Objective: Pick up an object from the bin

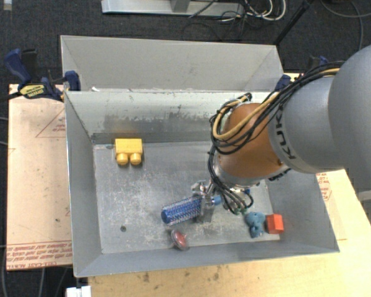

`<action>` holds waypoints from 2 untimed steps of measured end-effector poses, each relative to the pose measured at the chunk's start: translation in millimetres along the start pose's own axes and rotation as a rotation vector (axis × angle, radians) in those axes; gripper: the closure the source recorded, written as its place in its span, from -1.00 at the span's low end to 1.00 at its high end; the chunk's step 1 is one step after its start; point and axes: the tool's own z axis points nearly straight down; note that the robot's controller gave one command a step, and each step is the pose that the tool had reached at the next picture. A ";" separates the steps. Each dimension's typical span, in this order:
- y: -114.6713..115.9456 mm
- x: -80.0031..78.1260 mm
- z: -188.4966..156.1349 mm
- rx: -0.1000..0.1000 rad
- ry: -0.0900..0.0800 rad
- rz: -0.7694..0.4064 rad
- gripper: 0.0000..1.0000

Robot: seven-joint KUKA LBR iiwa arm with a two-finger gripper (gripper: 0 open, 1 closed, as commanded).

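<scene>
My gripper point(205, 204) reaches down near the middle of the bin floor, under the orange wrist cover. Its metal fingertips stand at the right end of a blue bristly brush-like cylinder point(181, 210), which lies flat and points left. Whether the fingers close on that end is hidden by the gripper body. Just below the brush lies a small reddish round thing point(180, 239). To the right of the gripper sits a small blue figure point(254, 223) with an orange block point(274, 223) touching it.
A yellow toy block point(128, 151) with two round studs rests at the back left of the floor. The arm and its cables cover the bin's right middle part. The bin's sloped walls rise on all sides.
</scene>
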 end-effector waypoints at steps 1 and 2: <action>-19.9 -40.1 -107.3 0.001 -0.012 0.018 1.00; -51.6 -66.5 -50.1 0.002 0.000 -0.132 1.00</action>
